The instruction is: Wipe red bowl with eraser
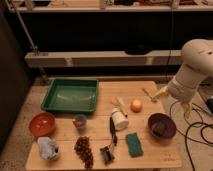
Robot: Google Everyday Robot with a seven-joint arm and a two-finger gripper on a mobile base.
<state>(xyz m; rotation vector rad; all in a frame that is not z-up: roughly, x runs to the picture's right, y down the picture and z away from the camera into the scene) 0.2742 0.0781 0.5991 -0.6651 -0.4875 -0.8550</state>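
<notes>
The red bowl (42, 124) sits at the left edge of the wooden table, shallow, orange-red and empty. The eraser (159, 128), a small dark block, lies inside the dark purple bowl (162, 125) at the right of the table. My gripper (185, 106) hangs from the white arm (192, 70) off the table's right side, above and to the right of the purple bowl and far from the red bowl. It holds nothing that I can see.
A green tray (70, 95) stands at the back left. A teal sponge (133, 144), a black clip tool (108, 150), a white bottle (119, 119), an orange ball (136, 105), a small cup (80, 122), grapes (84, 149) and a crumpled cloth (48, 148) lie on the table. Cables run over the floor at the right.
</notes>
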